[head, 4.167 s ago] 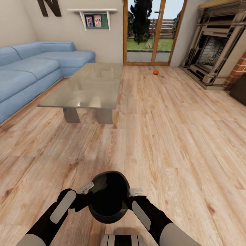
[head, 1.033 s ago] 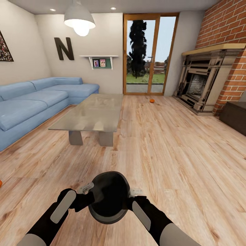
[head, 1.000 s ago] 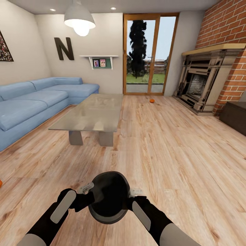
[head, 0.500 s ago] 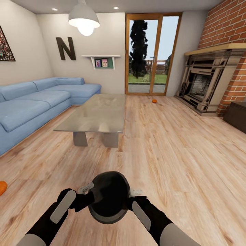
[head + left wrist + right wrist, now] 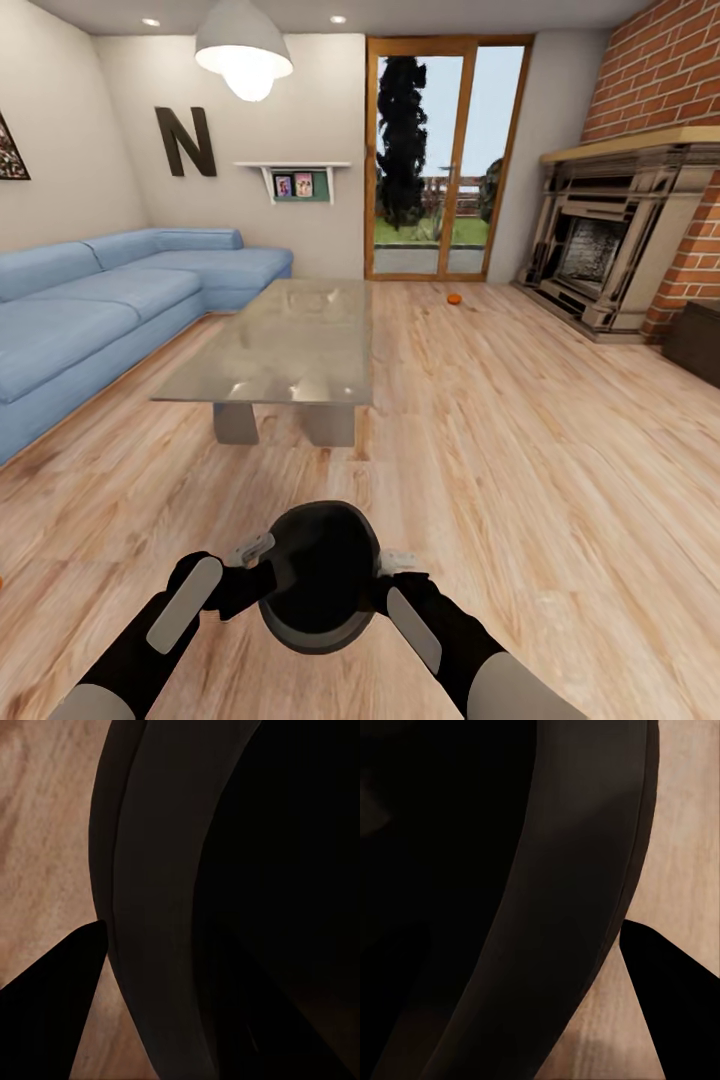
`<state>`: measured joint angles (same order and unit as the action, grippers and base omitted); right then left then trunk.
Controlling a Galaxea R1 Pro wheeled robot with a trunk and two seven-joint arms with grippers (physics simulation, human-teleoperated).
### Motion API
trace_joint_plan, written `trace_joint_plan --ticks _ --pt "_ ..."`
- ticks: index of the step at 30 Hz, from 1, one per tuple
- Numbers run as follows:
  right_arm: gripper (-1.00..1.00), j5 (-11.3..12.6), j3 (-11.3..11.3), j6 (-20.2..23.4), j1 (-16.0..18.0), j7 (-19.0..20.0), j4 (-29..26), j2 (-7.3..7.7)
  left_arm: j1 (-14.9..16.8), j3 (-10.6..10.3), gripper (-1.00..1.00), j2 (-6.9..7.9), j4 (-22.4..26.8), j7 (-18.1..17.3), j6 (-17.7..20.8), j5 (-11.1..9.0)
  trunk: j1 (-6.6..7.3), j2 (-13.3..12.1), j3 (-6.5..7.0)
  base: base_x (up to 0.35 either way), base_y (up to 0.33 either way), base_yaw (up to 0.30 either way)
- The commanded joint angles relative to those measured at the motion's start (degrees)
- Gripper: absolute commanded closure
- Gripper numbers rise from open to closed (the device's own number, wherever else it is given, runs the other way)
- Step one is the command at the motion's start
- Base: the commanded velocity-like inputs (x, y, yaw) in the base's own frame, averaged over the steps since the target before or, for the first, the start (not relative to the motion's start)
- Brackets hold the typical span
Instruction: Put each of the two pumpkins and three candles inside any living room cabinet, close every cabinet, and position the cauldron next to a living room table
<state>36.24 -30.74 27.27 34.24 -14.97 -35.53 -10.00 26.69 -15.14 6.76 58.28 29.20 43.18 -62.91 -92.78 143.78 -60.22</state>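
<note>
Both jaws clench the cauldron (image 5: 320, 580) rim; carry level, set it on the floor (image 5: 520, 450) beside the table (image 5: 280, 350).

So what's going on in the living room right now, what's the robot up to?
The robot is carrying a black cauldron in front of itself, gripped by the left gripper and right gripper on opposite sides of its rim. It faces the grey coffee table, which stands ahead on the wood floor beside the blue sofa. One pumpkin lies on the floor near the glass doors.
</note>
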Motion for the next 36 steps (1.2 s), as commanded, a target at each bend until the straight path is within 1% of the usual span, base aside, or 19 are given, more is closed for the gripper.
trace_joint_plan --ticks 1,17,26,36 --pt "1.00 1.6 -0.2 -0.2 0.1 -0.4 -0.2 0.00 0.0 -1.9 1.00 0.10 0.1 0.8 0.1 1.7 -0.01 0.0 -0.05 0.268 0.179 0.000" --pt "1.00 1.6 -0.2 -0.2 0.1 -0.4 -0.2 0.00 0.0 -1.9 1.00 0.09 0.1 0.8 0.1 1.7 -0.01 0.0 -0.05 0.288 0.148 -0.001" --pt "1.00 1.6 -0.2 -0.2 0.1 -0.4 -0.2 0.00 0.0 -1.9 1.00 0.10 0.1 0.8 0.1 1.7 -0.01 0.0 0.02 0.307 0.111 -0.058" --pt "1.00 1.6 -0.2 -0.2 0.1 -0.4 -0.2 0.00 0.0 -1.9 1.00 0.09 0.1 0.8 0.1 1.7 -0.01 0.0 0.02 0.305 0.016 0.000"
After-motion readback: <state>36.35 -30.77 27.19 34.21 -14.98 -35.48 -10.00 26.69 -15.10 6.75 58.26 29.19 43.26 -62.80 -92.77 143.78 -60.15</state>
